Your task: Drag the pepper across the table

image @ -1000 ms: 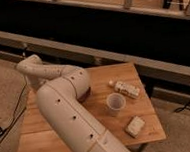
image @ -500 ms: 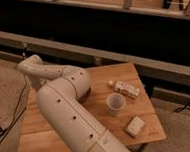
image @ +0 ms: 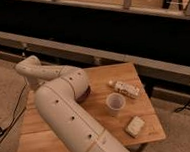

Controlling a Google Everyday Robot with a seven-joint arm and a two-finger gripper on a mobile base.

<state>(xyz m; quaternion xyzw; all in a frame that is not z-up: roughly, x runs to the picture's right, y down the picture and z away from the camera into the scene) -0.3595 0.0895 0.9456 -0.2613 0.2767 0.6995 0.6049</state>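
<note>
Largely filling the left and lower centre of the frame, a thick white robot arm [image: 66, 113] bends over a square wooden table [image: 144, 111]. The gripper is hidden behind the arm's big elbow link, somewhere over the table's left-centre. Its fingers are closed together, though whether they pinch anything cannot be seen. The pepper is not visible either and probably lies in that same hidden patch, so its direction from the gripper and its long axis cannot be told. A dark red object [image: 85, 94] peeks out at the arm's right edge. Further right stand a pale cup [image: 115, 103], a capped white bottle above it and a small tan block [image: 135, 126] below. A drag toward the frame's right would likely meet these.
</note>
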